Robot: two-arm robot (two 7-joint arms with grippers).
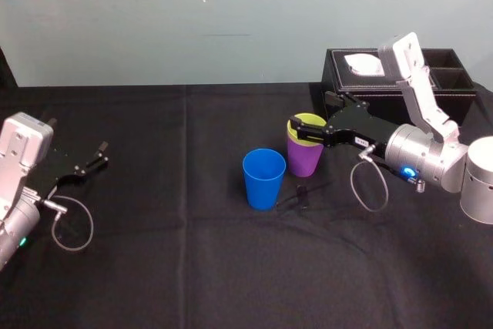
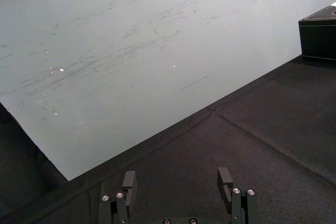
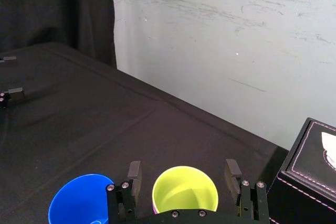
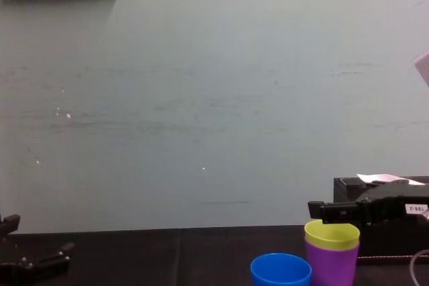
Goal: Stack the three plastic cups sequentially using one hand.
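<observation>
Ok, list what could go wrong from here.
1. The right gripper, open, straddles the yellow-green cup, which is nested in the purple cup. A lift might pull only the inner cup out, or drag both.
2. The blue cup stands close beside the pair, so a swing of the arm could tip it.
The left gripper is parked at the left.

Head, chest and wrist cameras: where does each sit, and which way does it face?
Head: high, looking down on the table; left tool parked at left, right tool open around the yellow-green cup.
Chest: low, facing the wall; right tool at that cup.
Left wrist: behind left tool, facing table and wall.
Right wrist: behind right tool, over yellow-green cup, blue cup.
Shared: head, chest show the purple cup.
</observation>
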